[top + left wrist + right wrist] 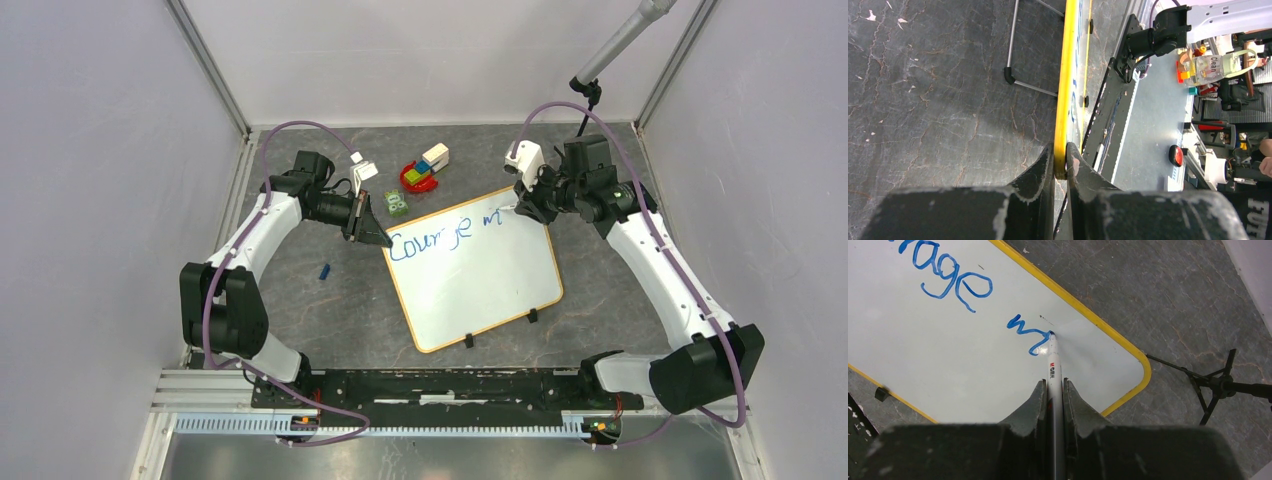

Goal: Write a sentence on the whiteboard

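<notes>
The whiteboard [480, 280] stands propped up on metal legs on the grey table, white with a yellow rim [1064, 90] and two black clips on its near edge. Blue writing [430, 238] along its far edge reads "Courage" and a started "m" [1025, 332]. My left gripper [382, 238] is shut on the board's far left corner, the rim pinched between its fingers [1060, 157]. My right gripper [522, 205] is shut on a white marker [1054, 375], whose blue tip touches the board at the end of the "m".
A red bowl with small coloured blocks [420, 175], a white box [435, 155] and a green item [398, 203] lie behind the board. A small blue cap [324, 270] lies left of it. A black stand [1220, 385] stands at the right.
</notes>
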Available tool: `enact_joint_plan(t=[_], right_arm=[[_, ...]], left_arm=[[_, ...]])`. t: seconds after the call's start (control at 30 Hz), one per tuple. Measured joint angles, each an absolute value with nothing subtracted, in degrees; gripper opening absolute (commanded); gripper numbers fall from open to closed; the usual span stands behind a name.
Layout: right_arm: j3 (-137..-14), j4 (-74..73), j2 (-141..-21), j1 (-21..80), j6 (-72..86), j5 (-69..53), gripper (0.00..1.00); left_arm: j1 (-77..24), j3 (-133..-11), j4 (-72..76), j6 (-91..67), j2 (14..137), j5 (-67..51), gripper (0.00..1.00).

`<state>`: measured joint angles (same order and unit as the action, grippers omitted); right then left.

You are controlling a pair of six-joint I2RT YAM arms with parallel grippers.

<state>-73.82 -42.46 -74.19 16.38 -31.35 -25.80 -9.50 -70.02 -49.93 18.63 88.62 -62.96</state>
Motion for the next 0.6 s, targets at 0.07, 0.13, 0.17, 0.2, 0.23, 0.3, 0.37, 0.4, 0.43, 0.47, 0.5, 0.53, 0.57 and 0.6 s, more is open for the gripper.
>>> enact_joint_plan(t=[0.07,0.13,0.17,0.2,0.23,0.3,0.37,0.4,0.43,0.47,0.5,0.53,0.57,0.6], right_arm=[[-73.82,-42.46,-74.19,16.38,-31.38,-25.74,0.00],[-73.82,-42.50,-74.17,16.38,-31.40,-25.85,0.00],[-73.82,-42.54,-74.11,16.38,-31.44,-26.00,0.00],[-73.82,-42.59,-74.06,16.38,-31.53,-26.15,0.00],[-73.87,-42.74,-73.95,16.36,-31.62,-26.50,0.00],[-74.15,-43.62,-73.76,16.36,-31.88,-27.18,0.00],[-74.32,-44.23,-73.32,16.25,-32.08,-27.77,0.00],[-74.39,-44.62,-72.97,16.10,-32.34,-28.27,0.00],[-74.46,-44.95,-72.66,15.88,-32.49,-28.53,0.00],[-74.52,-45.21,-72.36,15.51,-32.88,-28.88,0.00],[-74.54,-45.43,-72.14,15.09,-33.10,-29.26,0.00],[-74.54,-45.52,-72.03,14.66,-33.36,-29.63,0.00],[-74.54,-45.58,-71.94,14.13,-33.58,-30.00,0.00],[-74.54,-45.58,-71.94,13.78,-33.78,-30.09,0.00]], left_arm=[[-9.50,-70.02,-49.93,18.63,88.62,-62.96,0.02],[-9.50,-70.02,-49.93,18.63,88.62,-62.96,0.02],[-9.50,-70.02,-49.93,18.63,88.62,-62.96,0.02],[-9.50,-70.02,-49.95,18.63,88.62,-62.96,0.02],[-9.50,-70.02,-49.98,18.63,88.62,-62.98,0.02],[-9.50,-70.02,-49.98,18.63,88.62,-62.98,0.02],[-9.50,-70.02,-49.98,18.63,88.62,-63.00,0.03],[-9.50,-70.02,-49.98,18.63,88.62,-63.00,0.03],[-9.50,-70.02,-49.98,18.63,88.62,-63.00,0.02],[-9.50,-70.02,-49.98,18.63,88.62,-63.00,0.02],[-9.50,-70.02,-49.98,18.63,88.62,-63.00,0.02],[-9.50,-70.02,-50.00,18.63,88.62,-63.00,0.02],[-9.50,-70.02,-50.00,18.63,88.62,-63.00,0.02],[-9.50,-70.02,-49.98,18.63,88.62,-63.00,0.03]])
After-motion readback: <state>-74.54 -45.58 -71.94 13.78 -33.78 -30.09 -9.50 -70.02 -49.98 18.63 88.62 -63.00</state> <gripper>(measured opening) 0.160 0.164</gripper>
